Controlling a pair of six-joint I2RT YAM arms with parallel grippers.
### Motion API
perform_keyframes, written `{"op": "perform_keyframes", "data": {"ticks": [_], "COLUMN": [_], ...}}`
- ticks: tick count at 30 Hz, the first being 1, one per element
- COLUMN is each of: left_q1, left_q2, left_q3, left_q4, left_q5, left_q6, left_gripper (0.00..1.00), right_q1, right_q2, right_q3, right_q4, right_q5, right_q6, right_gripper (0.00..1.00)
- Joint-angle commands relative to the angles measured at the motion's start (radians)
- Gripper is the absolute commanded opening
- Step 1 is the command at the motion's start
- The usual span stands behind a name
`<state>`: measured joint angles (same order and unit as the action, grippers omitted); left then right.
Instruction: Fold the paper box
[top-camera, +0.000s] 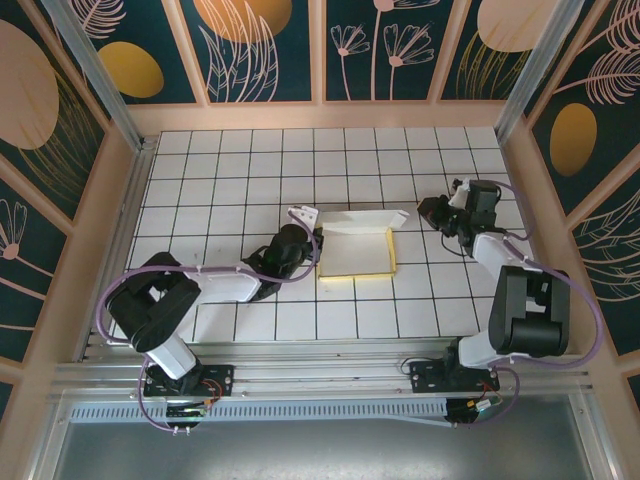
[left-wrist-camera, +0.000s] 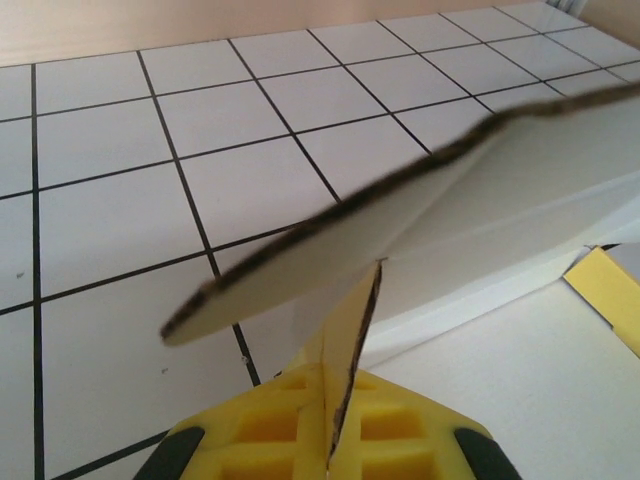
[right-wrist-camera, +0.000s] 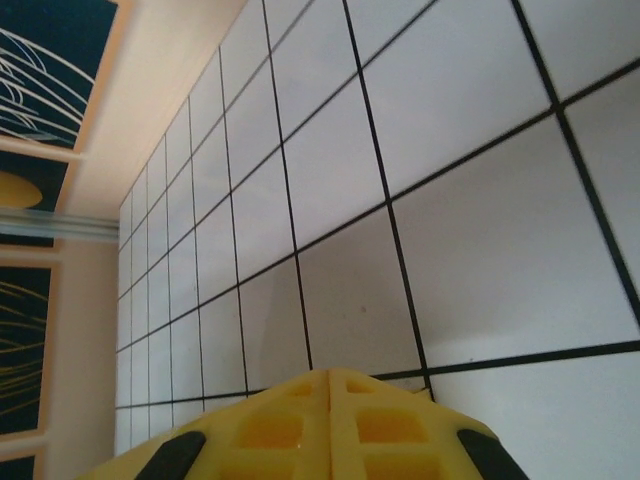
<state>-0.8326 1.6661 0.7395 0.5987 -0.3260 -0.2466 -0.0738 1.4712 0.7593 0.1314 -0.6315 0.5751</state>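
Left of centre in the top view, the left gripper (top-camera: 306, 232) is clamped on a corner flap of the paper box (top-camera: 355, 252). Its wrist camera shows the yellow fingers (left-wrist-camera: 265, 425) pinched together at bottom centre with the thin card edge sandwiched between them. The step in hand looks like folding this flap inward. To do it well, I judge the grip should sit close to the crease and swing the flap in an arc about that line rather than drag it, since the light blank would likely slide on the tiled table (top-camera: 230, 170) and nothing pins it down. The box lies mid-frame, just right of that gripper: a pale white panel face up, a thin yellow strip along its lower and right edges, a long wall raised along its upper edge, and a rounded tab at the upper left corner. At the right of the top view, the right gripper (top-camera: 432, 213) hangs just beyond the box's right end, apart from it, its fingers (right-wrist-camera: 270, 425) closed on nothing; it could usefully steady that side
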Motion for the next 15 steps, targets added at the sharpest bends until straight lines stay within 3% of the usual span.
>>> {"op": "perform_keyframes", "data": {"ticks": [1, 15], "left_q1": [0.001, 0.002], "left_q2": [0.034, 0.041], "left_q3": [0.032, 0.045], "left_q4": [-0.020, -0.027], "left_q5": [-0.002, 0.010], "left_q6": [0.024, 0.010], "left_gripper": [0.00, 0.00], "right_q1": [0.027, 0.077], "right_q2": [0.031, 0.017], "right_q3": [0.008, -0.099], "right_q4": [0.022, 0.051], "right_q5": [-0.041, 0.044], "right_q6": [0.002, 0.094], "right_gripper": [0.07, 0.03]}}
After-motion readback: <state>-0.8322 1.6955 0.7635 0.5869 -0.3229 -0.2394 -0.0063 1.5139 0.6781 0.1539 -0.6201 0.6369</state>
